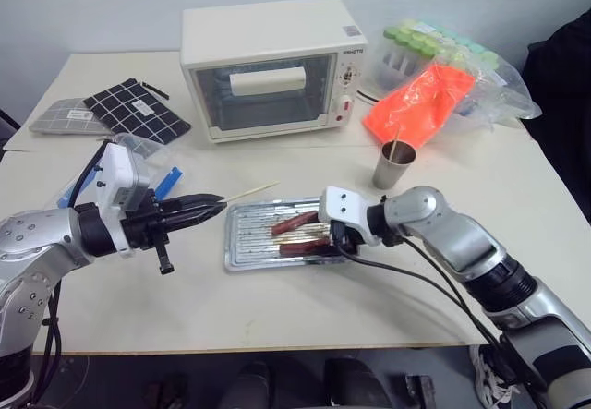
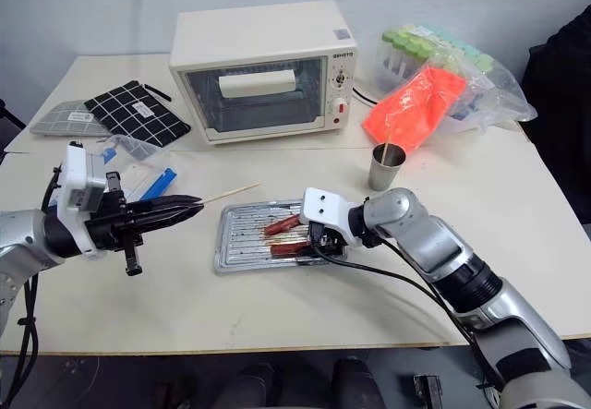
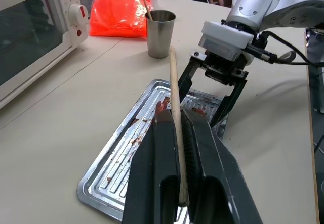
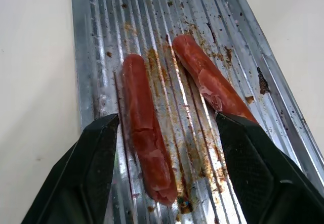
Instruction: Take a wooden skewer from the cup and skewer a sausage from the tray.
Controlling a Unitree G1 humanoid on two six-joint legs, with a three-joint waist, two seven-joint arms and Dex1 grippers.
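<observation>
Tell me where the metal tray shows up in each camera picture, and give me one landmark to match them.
Left eye view: tray on the table at centre, between the grippers.
Right eye view: tray left of centre.
Left wrist view: tray beyond the skewer-holding fingers.
Right wrist view: tray lies under two sausages.
Landmark: the steel cup stands behind the tray, seen in three views.

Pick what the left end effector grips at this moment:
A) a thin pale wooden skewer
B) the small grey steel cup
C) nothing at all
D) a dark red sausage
A: the left end effector is shut on the thin pale wooden skewer, which juts from between its black fingers toward the shallow ribbed silver metal tray.
</observation>
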